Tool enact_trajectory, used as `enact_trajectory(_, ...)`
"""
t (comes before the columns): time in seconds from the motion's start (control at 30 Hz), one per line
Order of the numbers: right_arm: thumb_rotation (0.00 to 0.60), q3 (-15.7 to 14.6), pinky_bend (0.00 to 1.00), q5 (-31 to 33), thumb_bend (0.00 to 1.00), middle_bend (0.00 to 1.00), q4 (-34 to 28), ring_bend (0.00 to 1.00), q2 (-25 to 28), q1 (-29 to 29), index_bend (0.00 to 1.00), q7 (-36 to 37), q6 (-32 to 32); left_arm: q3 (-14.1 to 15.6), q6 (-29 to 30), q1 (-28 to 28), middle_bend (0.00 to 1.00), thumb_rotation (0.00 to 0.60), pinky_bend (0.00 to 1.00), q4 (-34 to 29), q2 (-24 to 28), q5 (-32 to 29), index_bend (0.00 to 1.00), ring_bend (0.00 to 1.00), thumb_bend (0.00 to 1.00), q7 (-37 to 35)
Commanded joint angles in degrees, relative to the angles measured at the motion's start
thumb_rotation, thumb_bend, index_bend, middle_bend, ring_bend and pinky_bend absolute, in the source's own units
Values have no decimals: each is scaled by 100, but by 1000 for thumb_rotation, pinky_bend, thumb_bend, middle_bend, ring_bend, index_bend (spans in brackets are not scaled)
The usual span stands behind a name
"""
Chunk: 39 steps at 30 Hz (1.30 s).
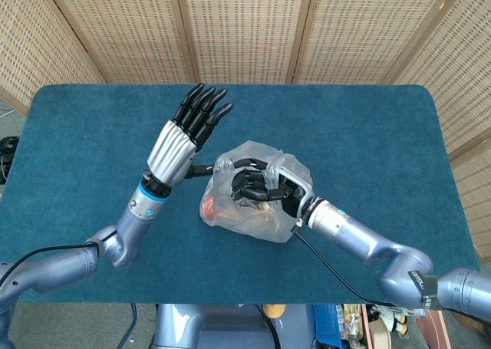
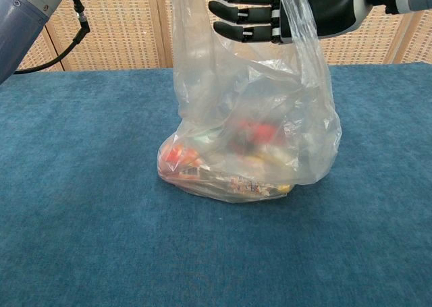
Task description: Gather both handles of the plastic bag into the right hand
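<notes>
Pictured: one clear plastic bag (image 1: pixel 253 207) at the middle of the blue counter (image 1: pixel 92 126), roughly midway between its long edges, bottom resting on the cloth and top drawn upward. Inside, a heap of small packets in red, orange and yellow; number not countable through the creased film. Print visible on the wrappers near the bag's base in the chest view, too small and crumpled to read. No other legible writing, save a small pale mark on the right arm's elbow, unreadable.

Two hands in view. Right hand (image 1: pixel 261 186) reached in from the counter's near right, dark fingers (image 2: pixel 246 11) curled around gathered film at the top of the bag, gripping it; whether one handle or both lay inside that grip, impossible to tell. Left hand (image 1: pixel 188 138) raised just beside the bag on the counter's left half, fingers straight and close together, pointed toward the far edge, holding nothing; thumb angled toward the bag, contact with the film unclear.

Broad bare cloth on every side of the bag: wide margins to the left and right ends, a clear strip along the far edge below the wicker screen (image 1: pixel 245 27), more along the near edge. A black cable (image 1: pixel 330 268) trailed across the near right part of the counter beside the right forearm.
</notes>
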Motion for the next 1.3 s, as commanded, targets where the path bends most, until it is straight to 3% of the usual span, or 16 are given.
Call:
enact_trajectory(0.03, 600, 74, 377, 43, 255, 483, -23, 413, -45, -62, 340, -118, -14, -15, -31, -17, 0, 600, 0, 10, -15, -34, 0, 0, 150, 6)
enact_trajectory(0.23, 600, 163, 370, 197, 254, 483, 36, 412, -202, -125, 354, -466, -15, -17, -133, -37, 0, 600, 0, -39, -45, -119, 0, 0, 150, 72)
enact_trajectory(0.4, 600, 207, 274, 353, 257, 484, 84, 411, -385, -176, 366, -879, 92, -37, -150, -63, 0, 600, 0, -71, -61, -136, 0, 0, 149, 112)
enact_trajectory(0.7, 600, 329, 269, 653, 258, 484, 110, 392, -631, -168, 367, -1385, -66, -96, -226, -147, 0, 600, 0, -114, -105, -187, 0, 0, 149, 226)
enact_trajectory(0.8, 600, 398, 269, 734, 259, 482, 109, 367, -707, -176, 367, -1503, -104, -98, -255, -170, 0, 600, 0, -130, -111, -192, 0, 0, 149, 274)
enact_trajectory(0.97, 600, 513, 249, 866, 257, 465, 106, 245, -825, -196, 368, -1638, -113, -97, -296, -173, 0, 600, 0, -160, -147, -246, 0, 0, 149, 300)
enact_trajectory(1.3, 600, 760, 236, 1244, 260, 399, 152, 189, -1038, -221, 368, -2057, -132, -105, -304, -183, 0, 600, 0, -150, -170, -272, 0, 0, 150, 304)
